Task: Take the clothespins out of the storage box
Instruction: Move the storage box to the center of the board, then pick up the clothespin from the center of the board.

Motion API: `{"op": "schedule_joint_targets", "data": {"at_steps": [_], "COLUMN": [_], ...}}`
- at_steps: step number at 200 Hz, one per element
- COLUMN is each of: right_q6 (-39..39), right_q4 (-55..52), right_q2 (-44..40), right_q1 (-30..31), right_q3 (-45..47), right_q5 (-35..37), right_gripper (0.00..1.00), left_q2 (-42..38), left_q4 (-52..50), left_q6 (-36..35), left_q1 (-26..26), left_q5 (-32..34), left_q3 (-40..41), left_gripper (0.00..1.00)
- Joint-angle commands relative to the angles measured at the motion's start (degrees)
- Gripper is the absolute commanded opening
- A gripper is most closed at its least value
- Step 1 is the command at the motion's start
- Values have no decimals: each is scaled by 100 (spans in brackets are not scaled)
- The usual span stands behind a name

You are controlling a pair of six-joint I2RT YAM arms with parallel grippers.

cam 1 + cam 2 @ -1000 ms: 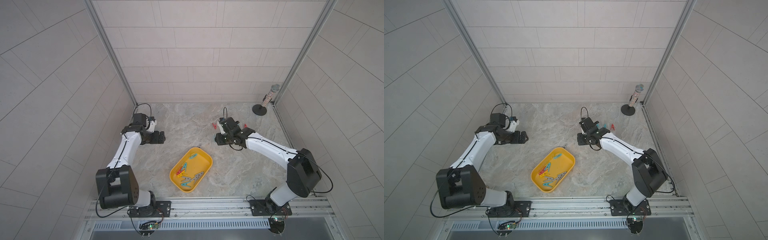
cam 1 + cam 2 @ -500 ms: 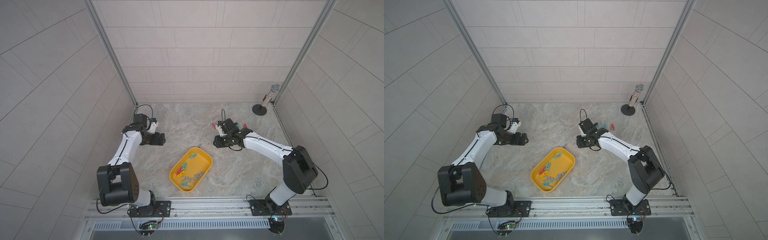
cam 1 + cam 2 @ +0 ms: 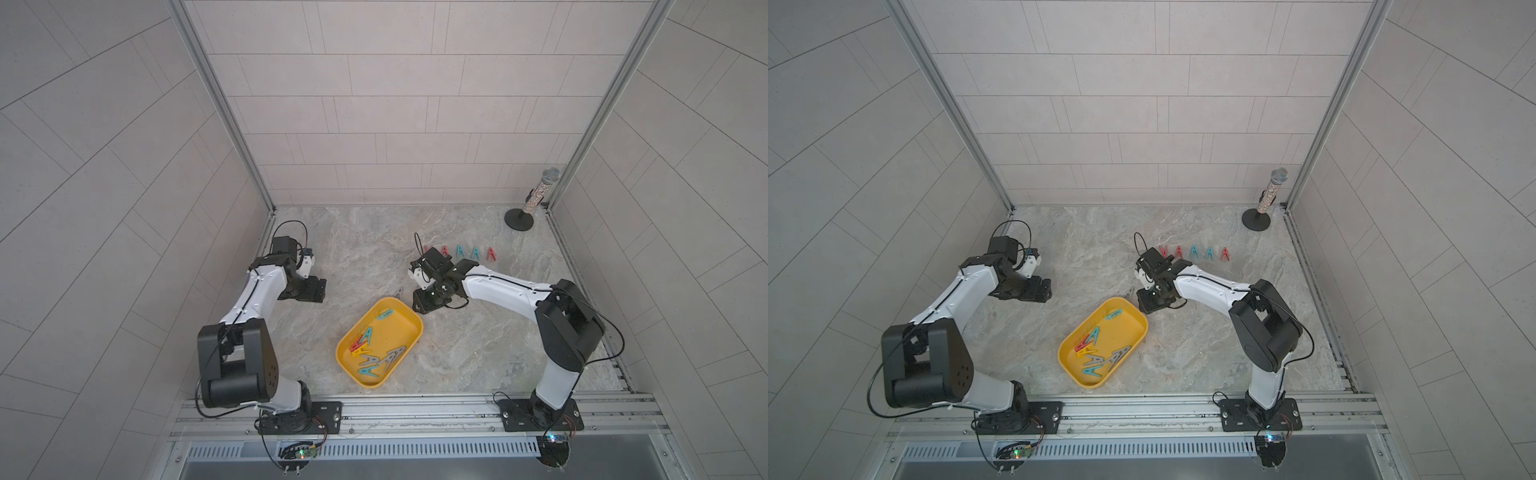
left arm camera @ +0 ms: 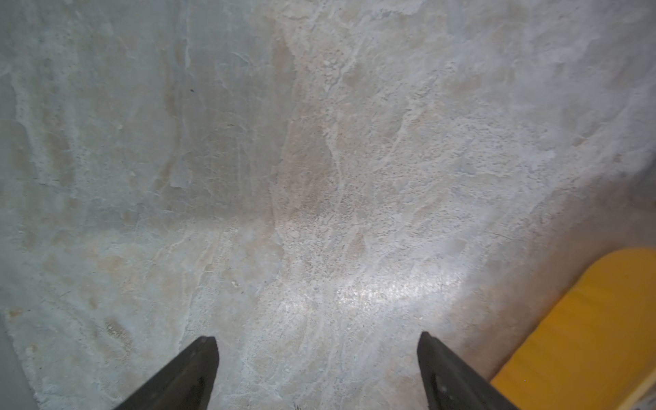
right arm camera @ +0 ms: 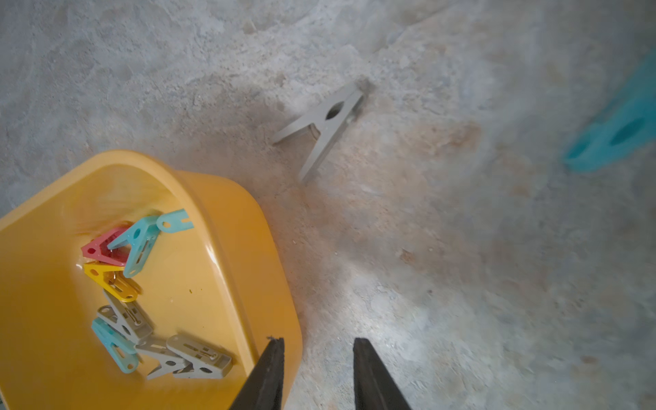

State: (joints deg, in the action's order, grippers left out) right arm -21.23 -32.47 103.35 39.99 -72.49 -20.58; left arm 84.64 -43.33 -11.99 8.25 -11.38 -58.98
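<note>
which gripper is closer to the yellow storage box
Right. The right gripper hovers at the far corner of the storage box; the left gripper is well off to one side, over the table.

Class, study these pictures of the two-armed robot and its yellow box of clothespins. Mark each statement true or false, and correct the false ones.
1. The storage box is empty. False: several clothespins in teal, red, yellow and grey lie inside it.
2. A grey clothespin lies on the table outside the box. True.
3. The left gripper holds a red clothespin. False: its jaws stand wide apart with nothing between them, above bare table.
4. A row of red and teal clothespins lies on the table, apart from the box. True.
</note>
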Motion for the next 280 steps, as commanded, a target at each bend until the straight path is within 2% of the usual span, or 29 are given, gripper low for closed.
{"op": "schedule_joint_targets", "data": {"at_steps": [1, 43, 60, 99, 125, 138, 151, 226, 280], "right_q6": [122, 56, 51, 120, -231, -492, -671, -935, -989], "right_q4": [-198, -276, -322, -410, -441, -453, -470, -804, -853], "right_q2": [210, 566, 530, 445, 630, 797, 1004, 1952, 2186], "right_q1": [179, 274, 251, 205, 133, 115, 115, 106, 97], "right_q3": [-339, -1004, -1072, -1055, -1215, -1388, -1597, -2559, -2558], "right_q5": [-243, -216, 21, 91, 297, 404, 455, 1095, 1336], "right_gripper": [36, 36, 37, 38, 37, 49, 52, 43, 42], "left_q2": [129, 231, 228, 294, 290, 256, 222, 90, 81], "left_q4": [183, 98, 98, 97, 110, 123, 145, 158, 154], "left_q6": [152, 118, 92, 80, 92, 107, 118, 144, 142], "left_q1": [28, -7, -51, -117, -124, -125, -126, -124, -129], "left_q5": [224, -38, -84, -96, -112, -92, -74, -42, -120], "left_q3": [123, 106, 118, 113, 114, 99, 105, 106, 114], "left_gripper": [96, 95, 95, 95, 95, 95, 95, 95, 95]}}
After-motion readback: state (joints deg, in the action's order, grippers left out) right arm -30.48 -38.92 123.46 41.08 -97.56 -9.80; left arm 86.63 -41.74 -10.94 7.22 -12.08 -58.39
